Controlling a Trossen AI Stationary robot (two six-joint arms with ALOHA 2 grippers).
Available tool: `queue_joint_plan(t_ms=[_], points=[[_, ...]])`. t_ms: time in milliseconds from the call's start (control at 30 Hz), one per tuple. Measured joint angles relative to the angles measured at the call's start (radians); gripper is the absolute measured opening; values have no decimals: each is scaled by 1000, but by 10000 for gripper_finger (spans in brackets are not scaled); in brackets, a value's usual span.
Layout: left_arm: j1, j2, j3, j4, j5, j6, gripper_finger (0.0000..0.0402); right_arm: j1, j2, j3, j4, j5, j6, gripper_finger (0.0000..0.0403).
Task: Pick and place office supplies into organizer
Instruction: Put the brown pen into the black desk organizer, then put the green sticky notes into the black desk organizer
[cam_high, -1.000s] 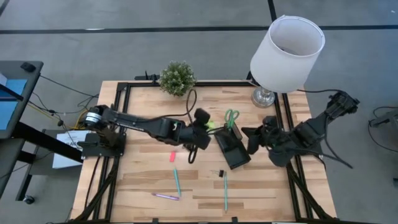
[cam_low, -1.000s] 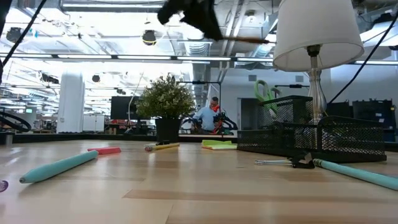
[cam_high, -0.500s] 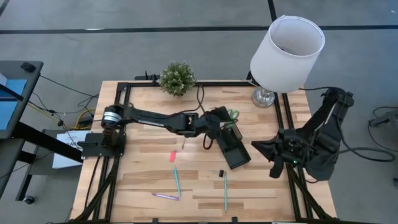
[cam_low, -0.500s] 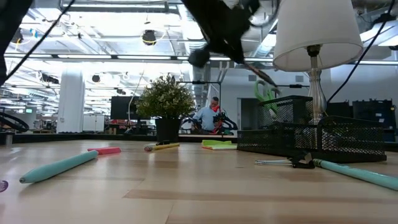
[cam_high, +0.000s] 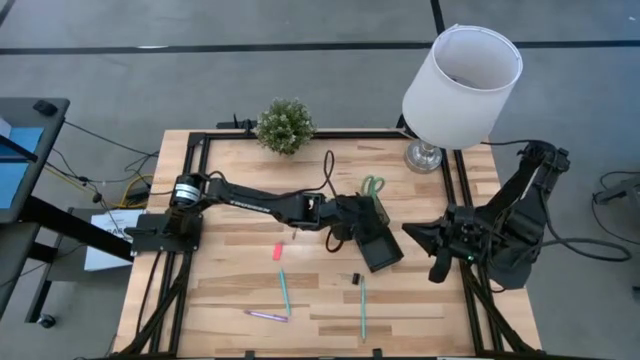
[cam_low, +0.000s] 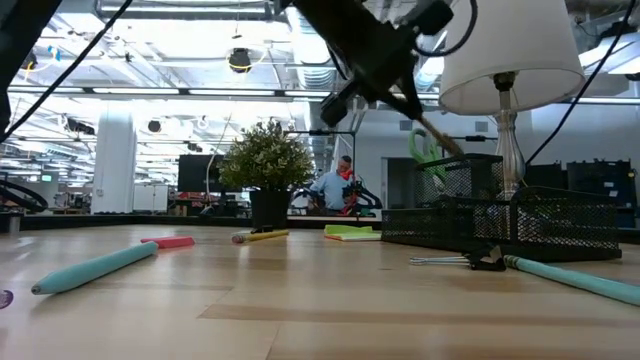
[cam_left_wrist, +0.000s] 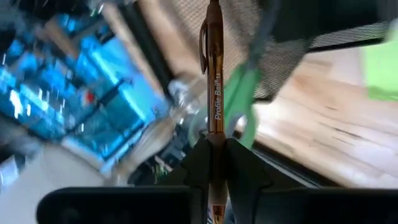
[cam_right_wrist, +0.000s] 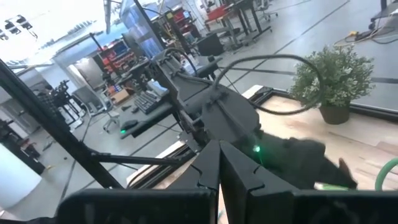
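Note:
My left gripper (cam_high: 351, 211) is shut on a brown pen (cam_low: 434, 124) above the far end of the black mesh organizer (cam_high: 378, 250). The pen slants down toward the organizer's upright cup (cam_low: 466, 176), where green-handled scissors (cam_high: 373, 187) stand. On the table lie a pink eraser (cam_high: 278, 252), two teal pens (cam_high: 284, 291) (cam_high: 362, 306), a purple pen (cam_high: 266, 316), a black clip (cam_high: 354, 279), a pencil (cam_low: 260, 236) and a lime sticky pad (cam_low: 352, 232). My right gripper (cam_right_wrist: 219, 163) is shut with nothing in it, raised near the table's right edge. My left gripper pinches the pen's barrel (cam_left_wrist: 215, 132) between its two fingers. The pen runs on along the fingers and sticks out far past their tips, clip end (cam_left_wrist: 203, 38) foremost. It is lifted clear of the table and slants down to the cup's rim; whether it touches the cup, I cannot tell.
A potted plant (cam_high: 285, 125) stands at the far edge and a lamp with a white shade (cam_high: 461, 78) at the far right corner, close to the organizer. A black frame rail (cam_high: 197, 170) borders the tabletop.
My left gripper has gone toward the table's right edge and down to the organizer, rolling its wrist, so the pen now slants down at the cup. My right gripper has drawn back from the organizer toward the table's right edge and risen a little.

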Motion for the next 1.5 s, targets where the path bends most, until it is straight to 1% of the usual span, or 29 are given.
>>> queue_joint_plan(t_ms=[100, 200, 367, 533, 733, 833, 1000, 1100, 1200, 1267, 1367, 1433, 1500], points=[[-1, 0, -1, 2, -1, 52, 29, 0, 0, 0, -2, 0, 0, 0], [3, 0, 0, 2, 20, 53, 31, 1, 0, 0, -1, 0, 0, 0], [3, 0, 0, -2, 24, 31, 33, 1, 0, 0, 6, -5, 0, 0], [4, 0, 0, 1, 89, 33, 34, 1, 0, 0, 6, -8, 0, 0], [4, 0, 0, 25, 116, 56, 38, 1, 0, 0, 6, -7, 0, 0], [9, 0, 0, 26, 137, 56, 53, 0, 0, 0, 9, -6, 0, 0], [25, 0, 0, 31, 187, 45, 97, -24, 0, -1, 27, -5, 8, 0], [44, 0, 0, 66, 220, -11, 123, -49, 0, -1, 37, -6, 8, 0], [54, 0, 0, 113, 219, -78, 141, -77, 0, -1, 36, -9, 7, 0], [54, 0, 0, 155, 177, -139, 147, -93, 0, -1, 36, -11, -8, 0], [37, -8, 0, 240, 76, -280, 150, -111, 0, -1, 36, -11, -48, 0], [19, -26, 0, 255, 21, -409, 150, -112, -1, -1, 36, -12, -70, 0], [-1, -54, 0, 216, 6, -583, 149, -103, -1, -1, 36, -27, -109, 0]])
